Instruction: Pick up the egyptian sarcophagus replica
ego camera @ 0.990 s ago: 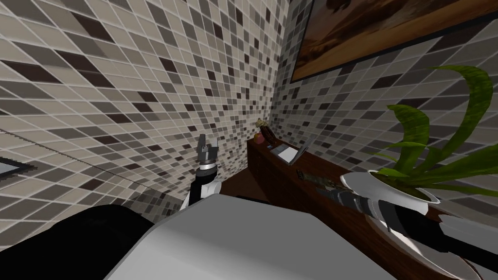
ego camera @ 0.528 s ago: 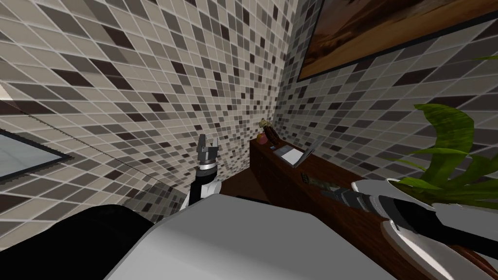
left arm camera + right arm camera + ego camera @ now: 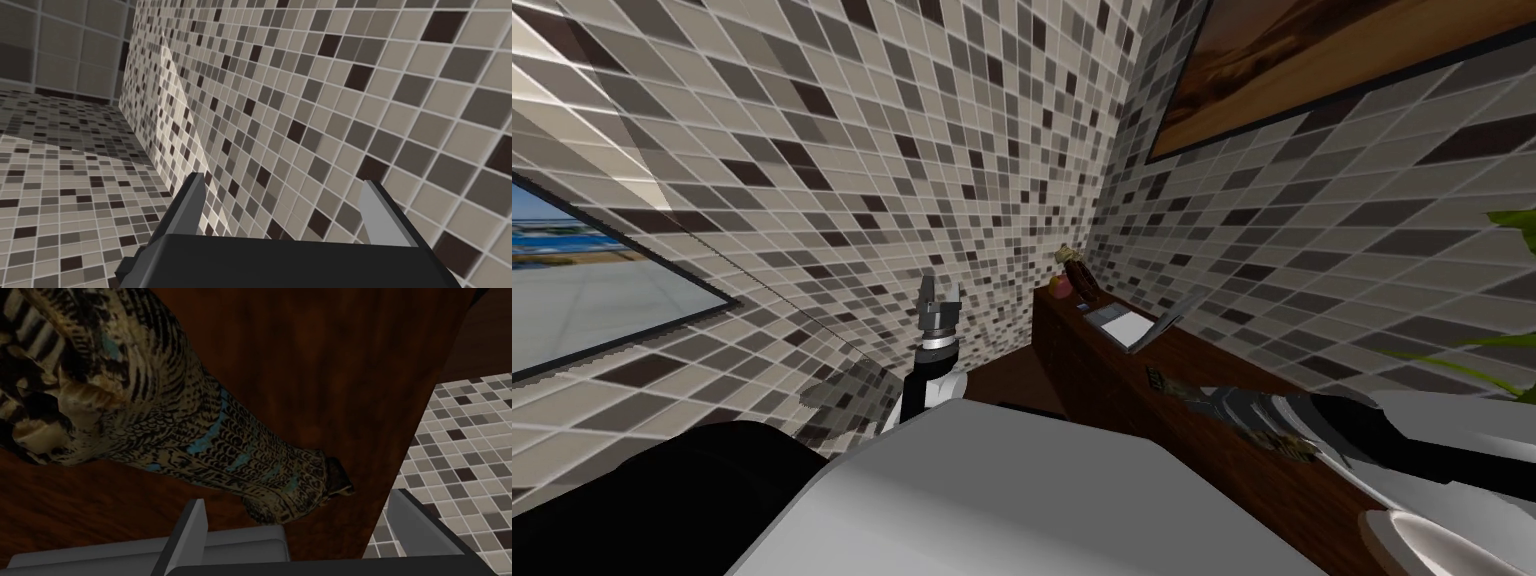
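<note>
The sarcophagus replica (image 3: 165,418) lies flat on a dark wooden sideboard (image 3: 320,363). It is tan with black feather marks and blue bands. Its narrow foot end (image 3: 300,498) reaches in between the tips of my right gripper (image 3: 300,510), which stands open. In the head view the replica (image 3: 1162,380) shows as a small dark strip in front of my right gripper (image 3: 1212,401), whose arm comes in from the right. My left gripper (image 3: 939,298) is held up by the tiled wall, open and empty (image 3: 282,200).
Further along the sideboard (image 3: 1102,390) stand an open laptop (image 3: 1137,325), a small pink thing (image 3: 1059,285) and a dark figurine (image 3: 1078,275) in the corner. A white plant pot (image 3: 1432,545) sits near right. The sideboard's edge drops to brown floor (image 3: 450,438).
My head view has swung: the plant has slid off to the right and a window has come in at the left. Both arms hold much the same pose.
</note>
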{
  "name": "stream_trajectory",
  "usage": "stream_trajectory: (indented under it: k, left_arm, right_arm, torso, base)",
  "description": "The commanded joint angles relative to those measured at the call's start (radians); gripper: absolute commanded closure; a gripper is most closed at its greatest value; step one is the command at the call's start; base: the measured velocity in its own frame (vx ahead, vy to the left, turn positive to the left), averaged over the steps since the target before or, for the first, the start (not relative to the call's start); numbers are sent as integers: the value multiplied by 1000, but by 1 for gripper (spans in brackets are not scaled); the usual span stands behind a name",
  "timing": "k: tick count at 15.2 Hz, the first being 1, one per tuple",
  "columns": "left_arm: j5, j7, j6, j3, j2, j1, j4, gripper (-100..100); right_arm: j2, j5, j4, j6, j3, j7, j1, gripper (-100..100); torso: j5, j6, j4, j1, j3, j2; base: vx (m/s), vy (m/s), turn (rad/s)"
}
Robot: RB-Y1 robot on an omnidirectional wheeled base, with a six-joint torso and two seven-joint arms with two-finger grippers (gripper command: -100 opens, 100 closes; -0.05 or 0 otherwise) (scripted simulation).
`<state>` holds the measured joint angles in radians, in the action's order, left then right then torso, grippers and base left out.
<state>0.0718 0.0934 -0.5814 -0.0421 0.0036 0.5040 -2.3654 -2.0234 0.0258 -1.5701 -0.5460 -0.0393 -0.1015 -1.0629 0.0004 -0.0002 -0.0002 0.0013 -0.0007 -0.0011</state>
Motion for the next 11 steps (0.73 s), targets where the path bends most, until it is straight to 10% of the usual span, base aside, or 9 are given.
stream_trajectory:
  k: [1, 11]
  left_arm:
    - [0, 0, 0, 0, 0, 0, 0, 0]
    - [0, 0, 0, 0, 0, 0, 0, 0]
  right_arm:
    - [-50, 4, 31, -6, 0, -2, -44, -100]
    - [-278, 13, 95, -18, 22, -12, -144, -100]
  torso:
    - [0, 0, 0, 0, 0, 0]
    - [0, 0, 0, 0, 1, 1]
  base:
    - [-6, -1, 196]
    - [-11, -6, 143]
